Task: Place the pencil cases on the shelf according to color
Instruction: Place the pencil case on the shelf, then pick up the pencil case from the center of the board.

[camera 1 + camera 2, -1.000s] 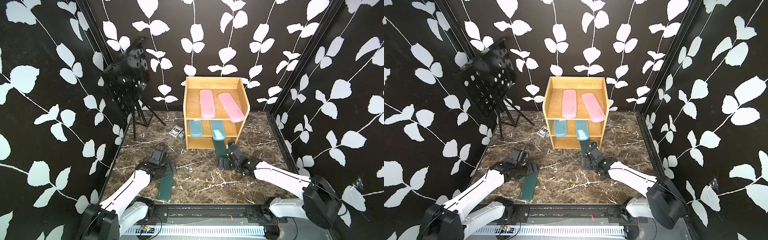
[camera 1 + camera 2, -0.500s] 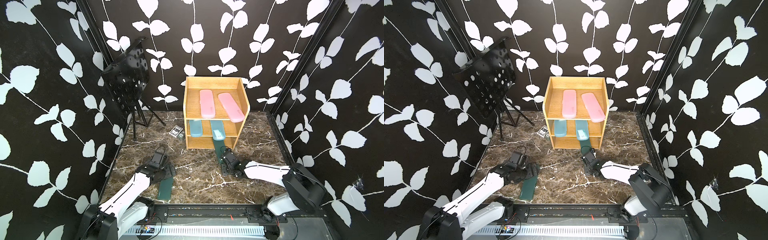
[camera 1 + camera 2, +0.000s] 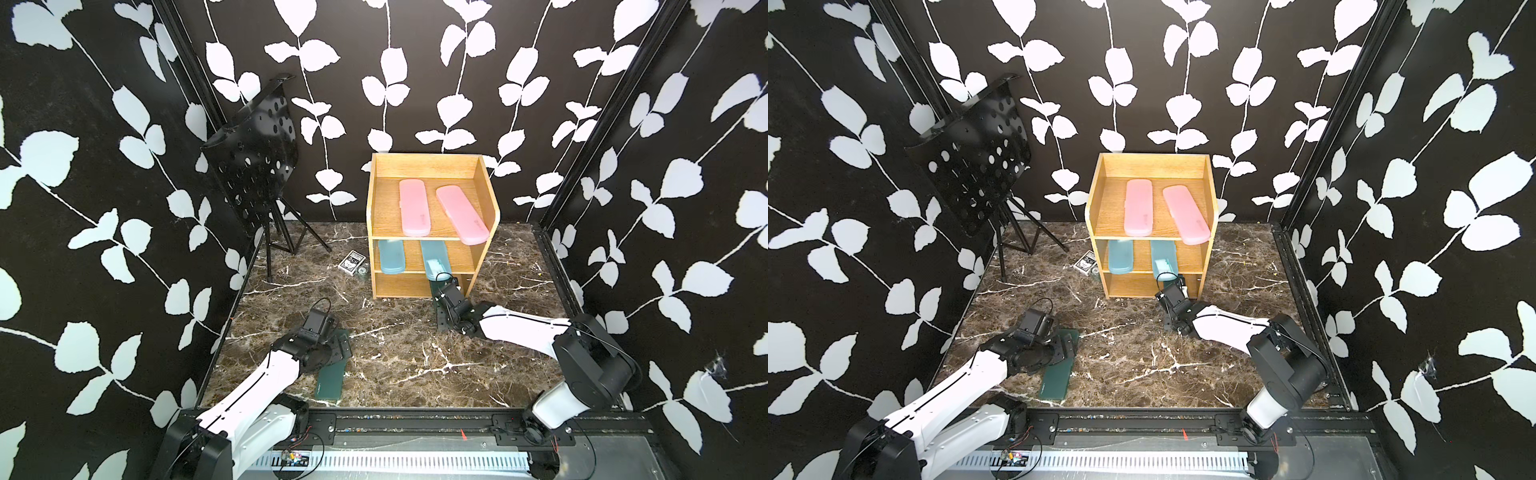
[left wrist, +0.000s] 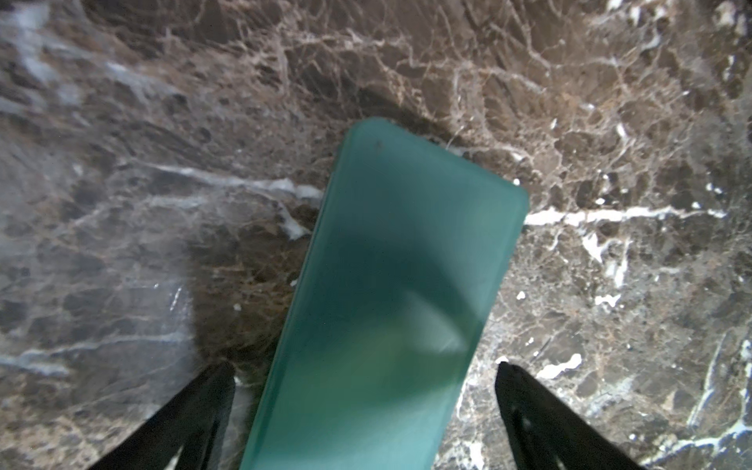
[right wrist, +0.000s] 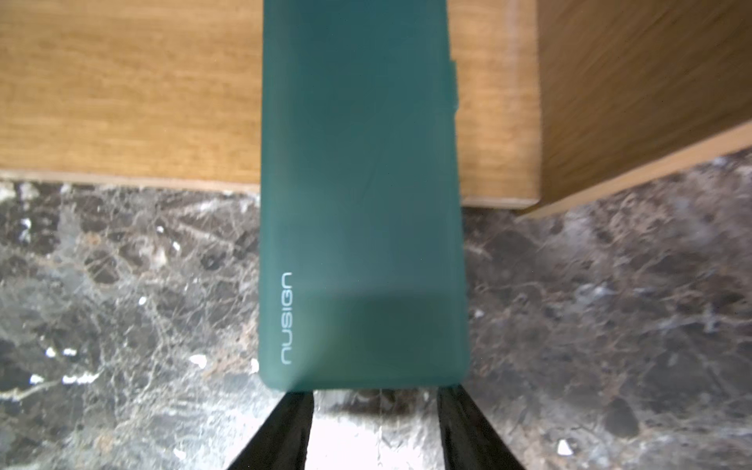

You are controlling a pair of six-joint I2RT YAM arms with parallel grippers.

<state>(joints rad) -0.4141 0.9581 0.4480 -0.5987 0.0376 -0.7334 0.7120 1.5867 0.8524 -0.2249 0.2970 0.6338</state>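
Observation:
The wooden shelf (image 3: 489, 232) stands at the back. Two pink pencil cases (image 3: 414, 206) (image 3: 461, 214) lie on its top tier and two blue ones (image 3: 391, 257) (image 3: 434, 257) on the middle tier. A dark green case (image 5: 362, 203) lies with its far half on the bottom tier and its near end on the floor. My right gripper (image 5: 376, 392) is open just behind that near end, its fingertips at the case's edge and nothing between them. The other green case (image 3: 330, 382) lies flat at front left. My left gripper (image 4: 364, 366) is open, straddling it with a gap at each finger.
A black perforated music stand (image 3: 253, 166) on a tripod fills the back left. A small card box (image 3: 352, 262) lies on the marble floor left of the shelf. Patterned walls close in both sides, and the shelf's right side panel (image 5: 635, 101) is close to my right gripper.
My right gripper narrowed its jaws and moved in behind the green case toward the shelf; the case now reaches further onto the bottom tier. My left gripper settled lower over its case.

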